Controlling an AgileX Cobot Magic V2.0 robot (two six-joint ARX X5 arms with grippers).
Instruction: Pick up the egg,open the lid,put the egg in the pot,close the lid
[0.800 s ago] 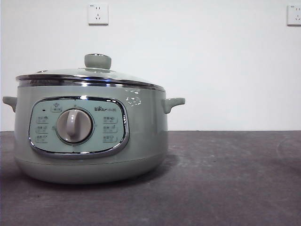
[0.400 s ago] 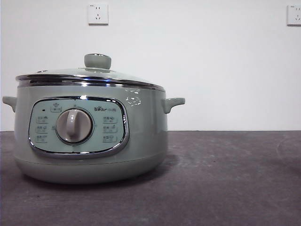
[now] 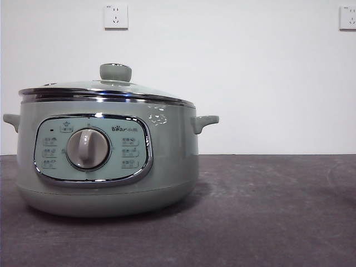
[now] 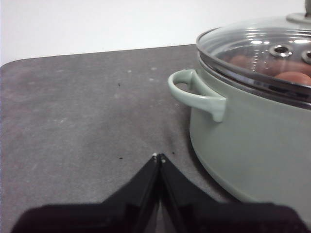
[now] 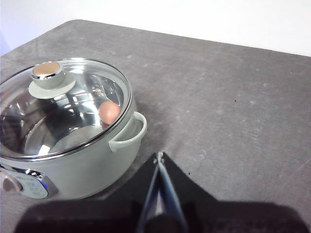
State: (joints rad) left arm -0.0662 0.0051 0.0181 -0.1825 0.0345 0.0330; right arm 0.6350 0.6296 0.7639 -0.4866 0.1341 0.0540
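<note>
The sage-green pot [image 3: 105,161] stands on the dark table, its glass lid [image 3: 105,89] shut on it with the green knob [image 3: 115,72] on top. The reddish-brown egg [image 5: 109,112] lies inside the pot, seen through the lid in the right wrist view; it also shows through the glass in the left wrist view [image 4: 294,77]. My left gripper [image 4: 159,157] is shut and empty, low over the table beside the pot's side handle [image 4: 194,94]. My right gripper [image 5: 159,155] is shut and empty, beside the other handle [image 5: 129,133]. Neither gripper shows in the front view.
The dark grey table [image 3: 267,211] stretches out from the pot. A white wall stands behind with two sockets [image 3: 115,16]. The table's rounded corner shows in the left wrist view [image 4: 19,63].
</note>
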